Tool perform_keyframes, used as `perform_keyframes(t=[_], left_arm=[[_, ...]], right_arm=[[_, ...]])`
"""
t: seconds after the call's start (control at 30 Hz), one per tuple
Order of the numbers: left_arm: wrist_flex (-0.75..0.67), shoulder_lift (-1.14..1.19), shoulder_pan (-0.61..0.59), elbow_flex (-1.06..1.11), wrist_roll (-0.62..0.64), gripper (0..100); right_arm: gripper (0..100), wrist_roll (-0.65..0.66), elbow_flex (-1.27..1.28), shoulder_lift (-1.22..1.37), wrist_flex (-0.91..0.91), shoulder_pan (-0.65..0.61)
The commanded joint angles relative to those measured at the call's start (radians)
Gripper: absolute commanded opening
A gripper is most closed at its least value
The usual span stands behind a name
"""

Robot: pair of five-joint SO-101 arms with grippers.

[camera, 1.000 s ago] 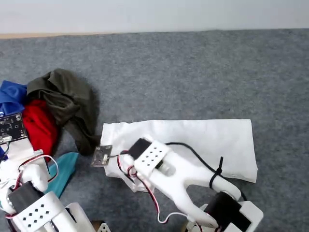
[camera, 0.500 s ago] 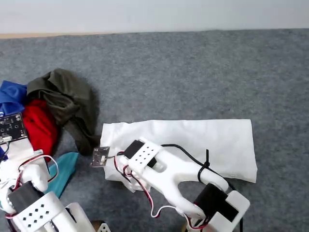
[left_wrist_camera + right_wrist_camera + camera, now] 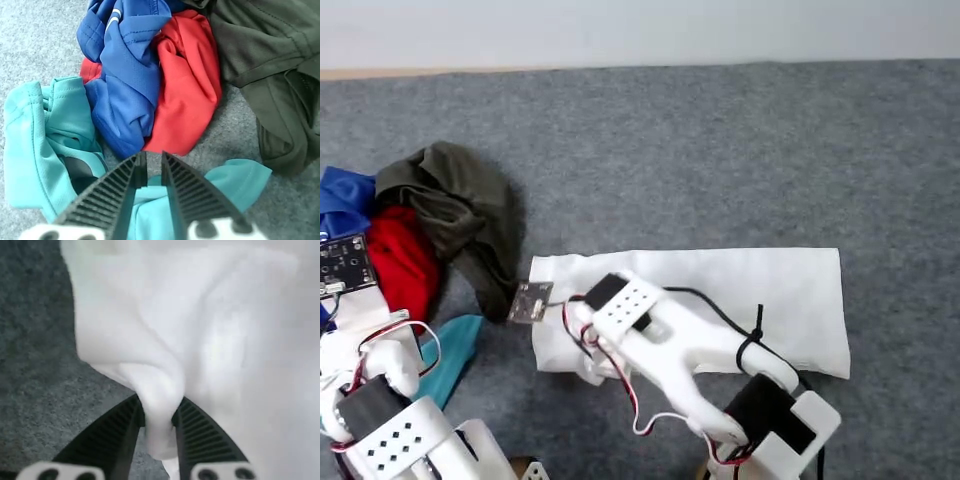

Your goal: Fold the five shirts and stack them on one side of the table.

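Observation:
A white shirt (image 3: 760,290) lies flat in a long rectangle at the table's front middle. My right arm (image 3: 660,340) stretches over its left part. My right gripper (image 3: 160,406) is shut on a raised fold of the white shirt (image 3: 225,315) near its front left corner. A loose pile lies at the left: an olive shirt (image 3: 460,200), a red shirt (image 3: 400,255), a blue shirt (image 3: 342,200) and a teal shirt (image 3: 455,350). My left gripper (image 3: 153,157) hangs part open just above the teal shirt (image 3: 45,135), short of the blue shirt (image 3: 125,75) and red shirt (image 3: 187,85).
The grey felt table (image 3: 720,150) stretches bare behind and to the right of the white shirt. My left arm's base (image 3: 380,420) fills the front left corner. The olive shirt (image 3: 265,50) lies close to the white shirt's left edge.
My right arm barely moved, but its gripper closed on the front left corner of the white shirt. The shirt's front left edge has bunched up. The left arm kept still.

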Motion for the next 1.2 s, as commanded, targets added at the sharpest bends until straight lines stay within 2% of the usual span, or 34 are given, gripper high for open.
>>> perform_keyframes(t=[0.0, 0.17, 0.33, 0.67, 0.93, 1.17], left_arm=[[0.005, -0.011, 0.000, -0.007, 0.000, 6], [0.003, -0.009, 0.002, -0.007, 0.000, 6], [0.003, -0.009, 0.002, -0.008, 0.000, 6], [0.008, -0.009, 0.002, -0.008, 0.000, 6], [0.008, -0.011, 0.000, -0.010, 0.000, 6], [0.009, -0.011, -0.002, -0.010, 0.000, 6]], right_arm=[[7.2, 0.012, -0.081, -0.008, 0.042, 0.050], [7.4, 0.012, -0.117, -0.008, 0.070, 0.056], [14.2, 0.012, -0.121, -0.008, 0.084, 0.056], [14.5, 0.012, -0.203, 0.015, 0.038, 0.097], [14.7, 0.006, -0.321, 0.160, 0.008, 0.174], [14.7, 0.011, -0.453, 0.128, 0.194, 0.193]])
